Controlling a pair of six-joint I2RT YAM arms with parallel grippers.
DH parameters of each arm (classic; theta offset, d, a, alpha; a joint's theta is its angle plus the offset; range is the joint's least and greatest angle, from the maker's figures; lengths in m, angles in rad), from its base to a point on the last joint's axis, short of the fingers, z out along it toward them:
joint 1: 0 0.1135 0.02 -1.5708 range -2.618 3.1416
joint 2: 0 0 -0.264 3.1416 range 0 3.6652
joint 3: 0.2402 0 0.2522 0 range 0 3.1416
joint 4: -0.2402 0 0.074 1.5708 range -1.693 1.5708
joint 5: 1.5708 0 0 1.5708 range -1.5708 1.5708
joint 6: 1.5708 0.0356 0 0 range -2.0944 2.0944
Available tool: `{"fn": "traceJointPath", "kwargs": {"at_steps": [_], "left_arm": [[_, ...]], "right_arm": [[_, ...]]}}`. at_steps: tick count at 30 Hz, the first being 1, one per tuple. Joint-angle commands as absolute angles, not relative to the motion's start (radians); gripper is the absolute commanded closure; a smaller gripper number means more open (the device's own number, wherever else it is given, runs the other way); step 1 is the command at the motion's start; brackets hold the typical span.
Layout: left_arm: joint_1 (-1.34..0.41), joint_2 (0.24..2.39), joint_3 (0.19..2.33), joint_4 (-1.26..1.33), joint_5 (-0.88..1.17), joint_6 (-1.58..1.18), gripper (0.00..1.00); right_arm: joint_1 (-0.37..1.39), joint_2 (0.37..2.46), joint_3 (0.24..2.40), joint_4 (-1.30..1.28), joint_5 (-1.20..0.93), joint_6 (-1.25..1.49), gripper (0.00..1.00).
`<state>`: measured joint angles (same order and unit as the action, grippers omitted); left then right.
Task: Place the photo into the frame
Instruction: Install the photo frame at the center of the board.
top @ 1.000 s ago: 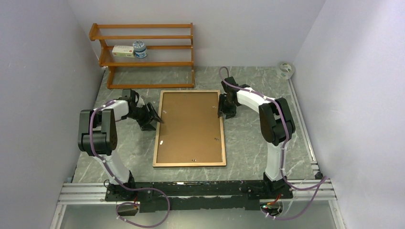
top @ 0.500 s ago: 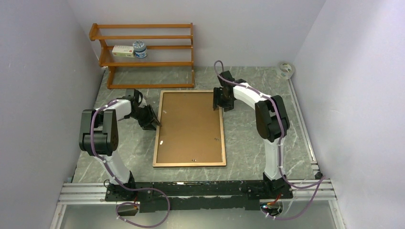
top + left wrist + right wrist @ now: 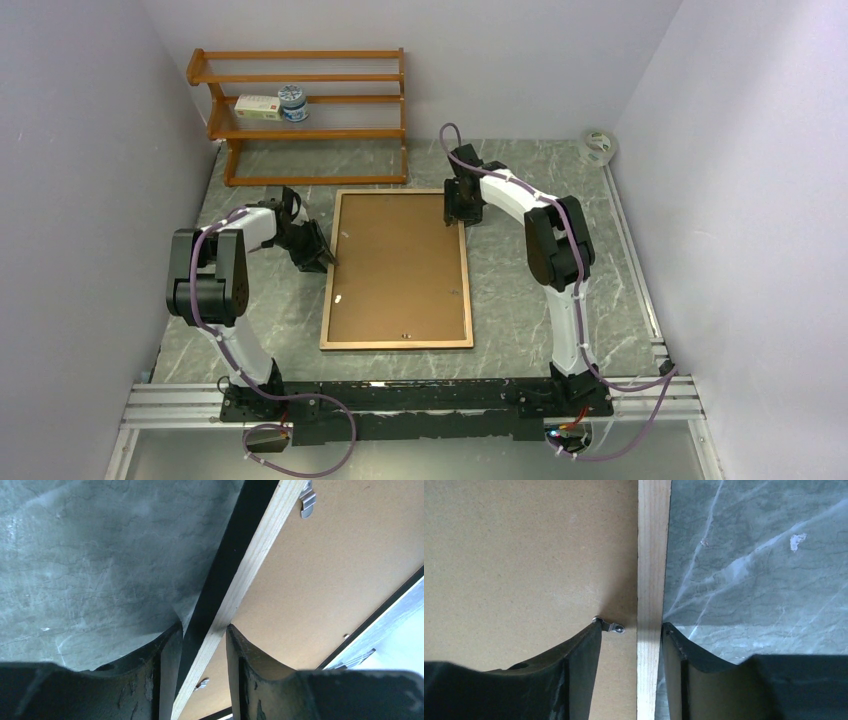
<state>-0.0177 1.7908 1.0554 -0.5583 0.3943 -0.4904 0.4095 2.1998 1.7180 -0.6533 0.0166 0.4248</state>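
While the left gripper [image 3: 200, 640] is tightening onto the frame's [image 3: 400, 270] left edge, seemingly pinching it, the right gripper [image 3: 631, 630] is shifting up the right edge, jaws parted astride it. The frame is lying back-up between them, suggesting the left steadies it while the right works the clips; the photo is out of sight.

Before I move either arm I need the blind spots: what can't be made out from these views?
- Photo: in no view; the frame, lying back up, would hide it if inside.
- Left tool, left wrist view: fingers straddle the frame's rail; shadow hides whether they touch.
- Pane: faces the table, hidden in all views.
- Clips: too small in the top view to tell turned or not.
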Motion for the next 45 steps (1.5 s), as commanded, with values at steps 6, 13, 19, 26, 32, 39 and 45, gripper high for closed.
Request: {"fn": "traceJointPath", "kwargs": {"at_steps": [6,13,19,26,32,39,45], "left_arm": [[-0.026,1.825,1.05,-0.574,0.345,-0.474,0.57],[-0.027,1.834,1.046,-0.573,0.347,-0.472,0.57],[-0.027,1.835,1.048,-0.572,0.355,-0.472,0.58],[-0.029,1.834,1.043,-0.572,0.363,-0.477,0.57],[-0.029,1.838,1.045,-0.575,0.365,-0.472,0.57],[-0.032,1.837,1.045,-0.578,0.369,-0.472,0.57],[-0.036,1.832,1.04,-0.581,0.368,-0.474,0.57]], "right_arm": [[0.41,2.22,1.715,-0.688,0.1,0.456,0.62],[0.409,2.24,1.715,-0.686,0.091,0.474,0.48],[0.409,2.265,1.736,-0.722,0.12,0.498,0.52],[0.408,2.283,1.745,-0.756,0.132,0.522,0.44],[0.408,2.303,1.756,-0.763,0.116,0.528,0.4],[0.407,2.298,1.735,-0.766,0.138,0.549,0.6],[0.401,2.283,1.727,-0.765,0.142,0.601,0.7]]}}
